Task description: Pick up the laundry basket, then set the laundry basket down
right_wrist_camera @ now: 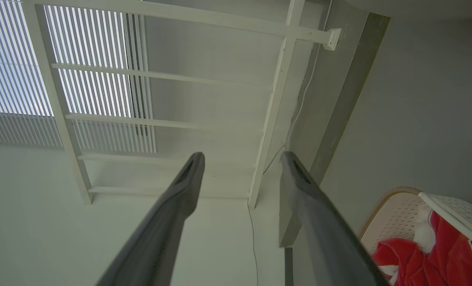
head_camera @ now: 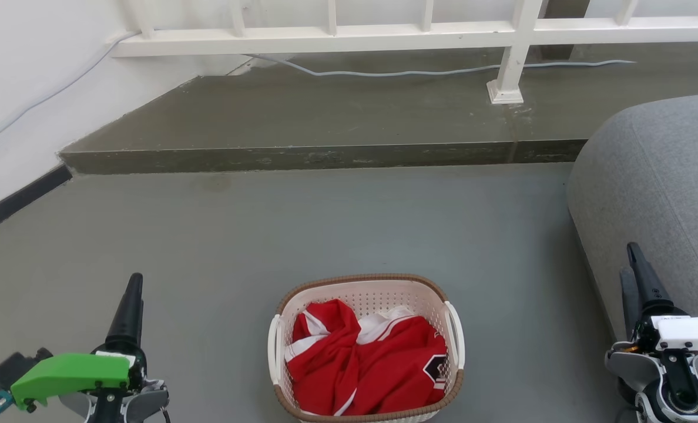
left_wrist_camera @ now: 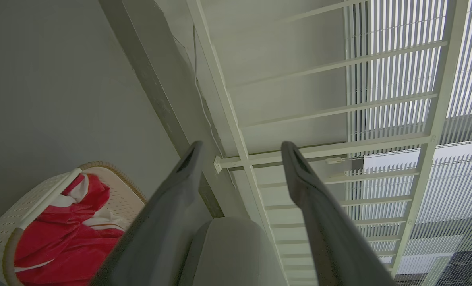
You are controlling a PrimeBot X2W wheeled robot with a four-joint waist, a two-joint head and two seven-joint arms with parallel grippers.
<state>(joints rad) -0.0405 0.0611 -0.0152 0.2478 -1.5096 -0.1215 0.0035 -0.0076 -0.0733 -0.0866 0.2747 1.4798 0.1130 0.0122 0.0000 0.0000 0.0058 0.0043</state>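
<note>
Basket [head_camera: 378, 296] seen on grey floor [head_camera: 208, 235], low centre of head view, red garment [head_camera: 372, 358] held inside. Left gripper [left_wrist_camera: 242, 143] and right gripper [right_wrist_camera: 242, 153] placed well apart either side, jaws spread, nothing gripped.

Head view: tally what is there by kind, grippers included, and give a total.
Laundry basket: 1
Red-and-white clothing heap: 1
Grippers: 2 (left gripper, right gripper)
Grey sofa: 1
White railing: 1
Cable: 1
Total: 7
</note>
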